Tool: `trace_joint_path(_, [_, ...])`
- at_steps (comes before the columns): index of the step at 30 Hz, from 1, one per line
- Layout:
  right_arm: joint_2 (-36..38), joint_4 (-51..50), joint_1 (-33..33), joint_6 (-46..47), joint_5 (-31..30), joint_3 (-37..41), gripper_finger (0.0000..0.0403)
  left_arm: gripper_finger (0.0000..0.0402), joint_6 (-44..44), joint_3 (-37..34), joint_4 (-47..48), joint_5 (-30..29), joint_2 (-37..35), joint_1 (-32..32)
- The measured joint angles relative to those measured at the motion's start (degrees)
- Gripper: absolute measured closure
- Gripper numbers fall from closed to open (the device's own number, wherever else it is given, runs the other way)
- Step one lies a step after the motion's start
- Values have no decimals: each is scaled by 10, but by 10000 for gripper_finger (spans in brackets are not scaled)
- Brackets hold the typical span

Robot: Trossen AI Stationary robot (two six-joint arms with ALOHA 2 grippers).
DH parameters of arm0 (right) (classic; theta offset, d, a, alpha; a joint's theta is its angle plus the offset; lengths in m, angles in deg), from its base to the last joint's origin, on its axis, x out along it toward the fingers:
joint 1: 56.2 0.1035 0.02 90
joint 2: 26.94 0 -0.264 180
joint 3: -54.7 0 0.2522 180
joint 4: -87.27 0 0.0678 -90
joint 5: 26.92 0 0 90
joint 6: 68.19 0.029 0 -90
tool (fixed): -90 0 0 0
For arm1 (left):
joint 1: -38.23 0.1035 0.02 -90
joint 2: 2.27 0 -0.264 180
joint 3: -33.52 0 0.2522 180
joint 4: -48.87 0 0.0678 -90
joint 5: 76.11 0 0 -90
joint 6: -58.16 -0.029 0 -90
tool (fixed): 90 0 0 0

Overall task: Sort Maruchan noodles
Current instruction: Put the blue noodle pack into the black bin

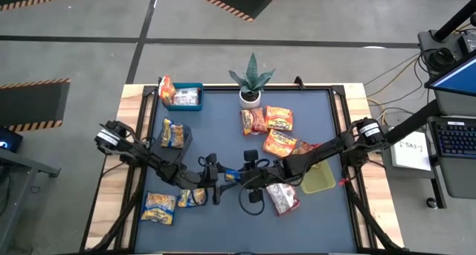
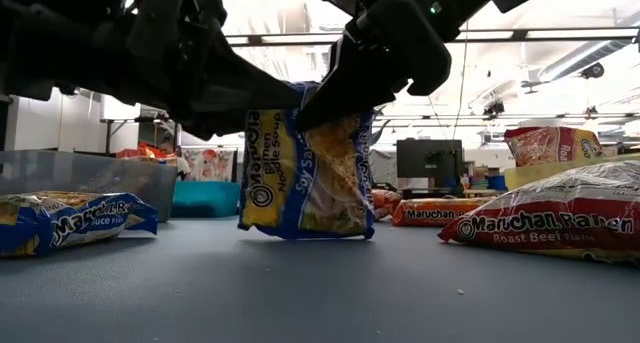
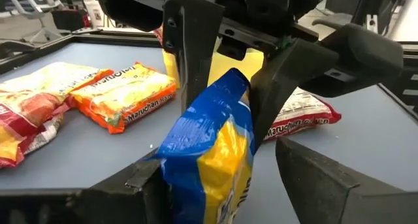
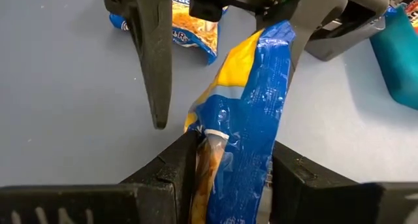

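A yellow-and-blue Maruchan packet (image 1: 232, 175) stands on edge mid-table between my two grippers, its printed face (image 2: 305, 173) toward the near edge. My right gripper (image 1: 249, 177) comes from the right and is shut on it. My left gripper (image 1: 216, 179) comes from the left, open, with its fingers on either side of the packet's other end. Other packets lie flat on the table: orange ones (image 1: 279, 119) near the plant, yellow-and-blue ones (image 1: 173, 134) (image 1: 160, 208) on the left, and a red-and-white one (image 1: 282, 199). My right gripper pinches the packet's right end (image 4: 241, 139) between its two fingers (image 4: 179, 162), slanting down from the table's right. The packet stays upright on edge; whether its lower edge (image 2: 310, 235) touches the table, I cannot tell. My left gripper has one finger (image 4: 307, 21) against the packet's blue end (image 4: 274, 38); its other finger (image 4: 153, 61) stands apart from it.
A blue bin (image 1: 186, 97) holding packets sits at the far left corner. A yellow-green bin (image 1: 318, 179) lies under the right arm. A potted plant (image 1: 251, 84) stands at the far edge. One more yellow-and-blue packet (image 1: 192, 198) lies just beside the left gripper.
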Motion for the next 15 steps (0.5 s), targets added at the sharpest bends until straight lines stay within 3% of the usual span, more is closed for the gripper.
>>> trace_joint_path(10, [0,1,0,0,1,0,241,324,-7,-6,0,-21,-5,1])
trace_joint_path(15, [3,-1,0,-4,2,0,204,354,-8,-6,-1,-31,-6,1])
